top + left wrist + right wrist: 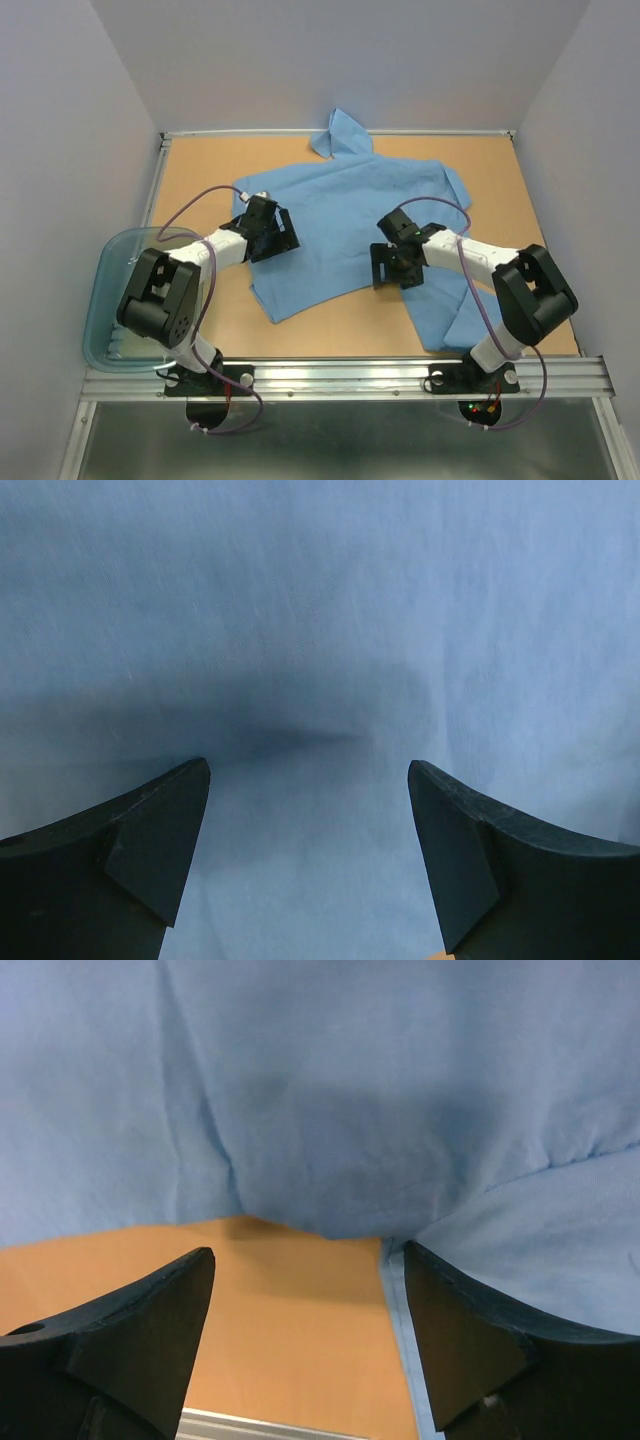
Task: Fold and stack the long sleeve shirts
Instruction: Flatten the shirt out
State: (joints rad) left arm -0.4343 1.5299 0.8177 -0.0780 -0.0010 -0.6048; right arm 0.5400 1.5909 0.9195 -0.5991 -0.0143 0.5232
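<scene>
Shirt (350, 215): light blue, spread mostly flat across the middle of the table (200, 170). One pointed flap (340, 135) riding up at the far edge, a long part, probably a sleeve (450, 320), trailing toward the near right corner. Only one shirt in view. Clear tub (100, 300) off the left side, well apart from the cloth.

Left gripper (272, 228): hovering over the shirt's left part, jaws wide apart, nothing between them. Wrist view filled with plain cloth, no edge in sight.

Right gripper (395, 262): low at the near hem (300, 1225), jaws apart and empty. Bare table directly below, cloth edge just ahead, a second layer overlapping at the right.

Step in hand, as judged: lining up for a fold grab, folding not yet begun.

Risks from here:
- Closing short of the hem on the right: jaws meeting on bare table, no cloth taken
- Catching only one of the overlapping layers: fold dragging askew
- Pinching mid-panel on the left, no edge beneath: cloth bunching into a ridge instead of folding over
- Thin fabric slipping out under an uneven two-arm lift
- Trailing sleeve sliding off the near edge if pulled that way
</scene>
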